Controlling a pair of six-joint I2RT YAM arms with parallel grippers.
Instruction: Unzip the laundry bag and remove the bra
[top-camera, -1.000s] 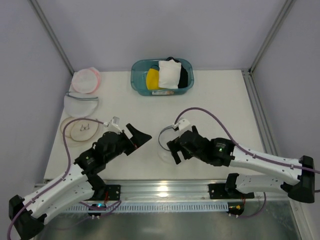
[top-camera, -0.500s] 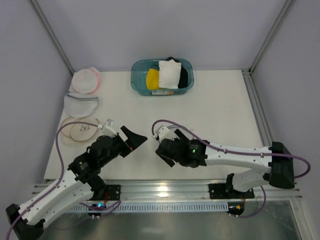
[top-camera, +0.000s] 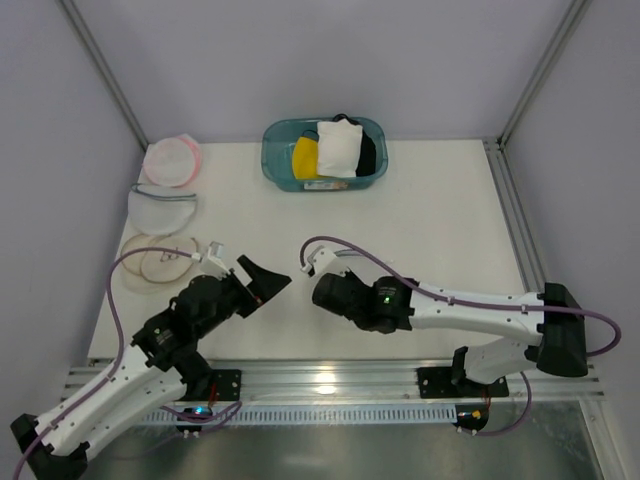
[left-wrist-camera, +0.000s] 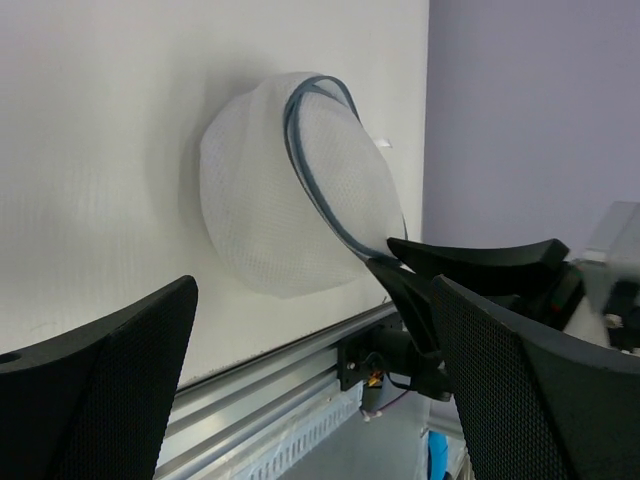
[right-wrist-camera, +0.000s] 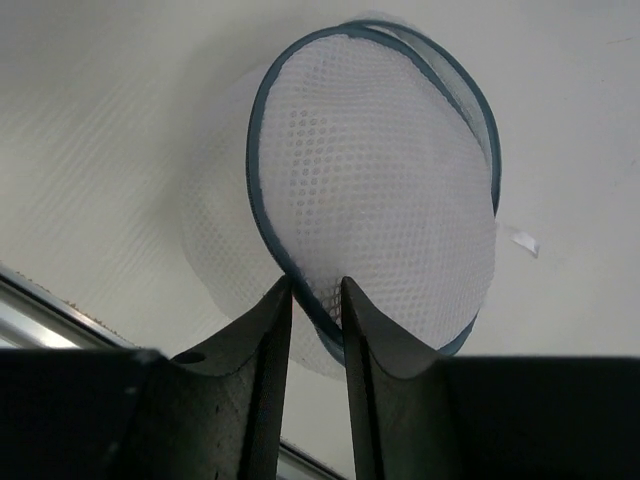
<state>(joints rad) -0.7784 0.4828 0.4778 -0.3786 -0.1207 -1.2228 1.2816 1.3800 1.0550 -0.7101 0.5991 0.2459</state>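
Near edge, lower centre of the overhead view: my right gripper (right-wrist-camera: 315, 288) is down on the laundry bag (right-wrist-camera: 390, 190), and my arm covers the bag from above. In the right wrist view the jaws stand narrow, with the dark grey-blue zipper rim (right-wrist-camera: 251, 150) running up between the two fingers. It reads as a pinch on the rim, low in that frame. My left gripper (left-wrist-camera: 312, 284) hangs just left of it, jaws spread wide, holding nothing; the bag sits ahead, apart from both fingers. The bag is tilted up on edge on the white table (top-camera: 440, 220), both mesh domes together. Zip: no gap along the stretch of rim I can see, no slider in sight. A small white tag (right-wrist-camera: 521, 241) sticks out at the right. I judge unzipping not yet begun; only the hold on the rim is made. Bra: not distinguishable through the mesh, and none shows outside it, so I take it to be inside. Left to do: find the pull, run the zip round, part the domes, lift the bra clear. Farther back, at the upper left of the overhead view, lie a beige-rimmed pouch (top-camera: 158, 262) and a pink-rimmed pouch (top-camera: 170, 158). At top centre a teal bin (top-camera: 272, 160) holds a yellow garment (top-camera: 305, 157) and a white pad (top-camera: 338, 148), none of it this job's.
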